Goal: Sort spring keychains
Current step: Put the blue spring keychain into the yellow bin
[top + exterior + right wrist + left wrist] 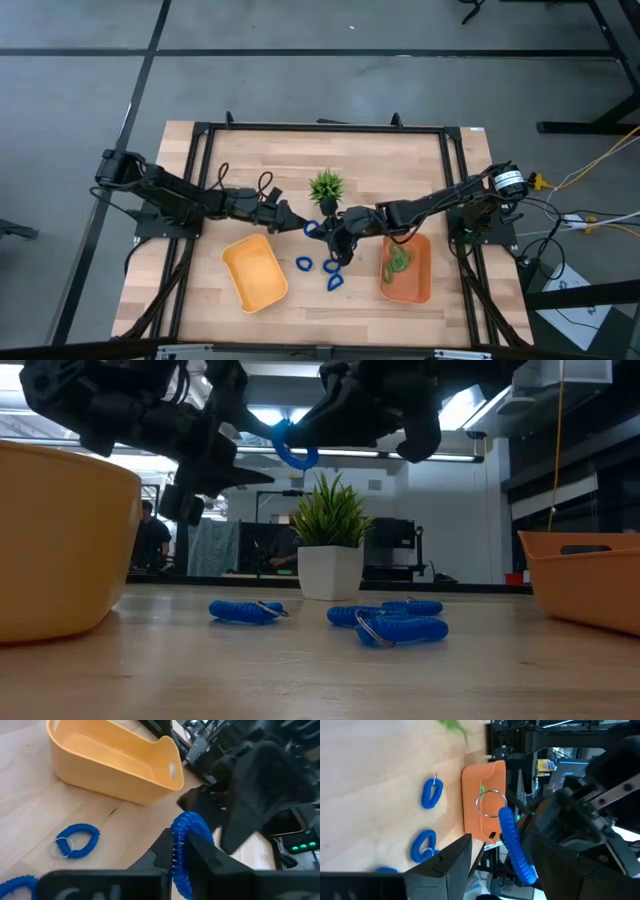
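A dark blue spring keychain (292,452) hangs in the air above the table's middle, between my two grippers. My right gripper (180,847) is shut on it. My left gripper (293,222) is open just to the keychain's left, its fingertips (256,477) close by; I cannot tell whether they touch it. Three more blue keychains (304,264) (330,266) (334,281) lie flat on the wood in front of the plant. Light green keychains (399,260) lie in the orange tray (418,285). The yellow tray (255,272) holds nothing that I can see. My right gripper pinches the blue keychain's coil (176,851) between its two fingers (162,847), coming from the table's right. The coil's curved end (187,822) sticks out past the fingertips toward my left gripper. Its metal ring (490,802) hangs free, and the keychain is lifted clear of the table.
A small spiky green plant in a white pot (326,187) stands just behind the grippers. The yellow tray lies near-left, the orange tray near-right. A black frame (320,128) borders the wooden table. Bare wood shows along the far edge.
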You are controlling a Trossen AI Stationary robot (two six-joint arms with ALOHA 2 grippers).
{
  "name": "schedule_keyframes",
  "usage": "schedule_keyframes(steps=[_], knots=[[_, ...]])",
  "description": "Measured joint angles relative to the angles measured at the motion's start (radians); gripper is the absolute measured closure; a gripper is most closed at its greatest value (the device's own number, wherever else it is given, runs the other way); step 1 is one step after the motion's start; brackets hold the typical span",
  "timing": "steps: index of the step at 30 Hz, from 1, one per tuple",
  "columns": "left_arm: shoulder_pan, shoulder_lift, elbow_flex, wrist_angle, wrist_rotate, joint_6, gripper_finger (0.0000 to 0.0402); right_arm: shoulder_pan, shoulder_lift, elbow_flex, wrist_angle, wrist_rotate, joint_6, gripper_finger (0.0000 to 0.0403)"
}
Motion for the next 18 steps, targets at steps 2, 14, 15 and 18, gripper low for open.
schedule_keyframes(steps=[2,14,15,18], knots=[[-0.006,0.01,0.0,0.009,-0.004,-0.016,0.0205,0.0,0.0,0.0,0.017,0.0,-0.004,0.0368],[-0.051,0.024,0.0,0.07,-0.074,0.008,0.0207,-0.026,0.0,0.0,0.06,-0.022,-0.029,0.0363],[-0.056,0.024,0.0,0.07,-0.084,0.008,0.021,-0.031,0.0,0.0,0.06,-0.033,-0.027,0.0363],[-0.069,0.024,0.0,0.071,-0.117,0.02,0.0227,-0.042,0.0,0.0,0.059,-0.043,-0.022,0.0361]])
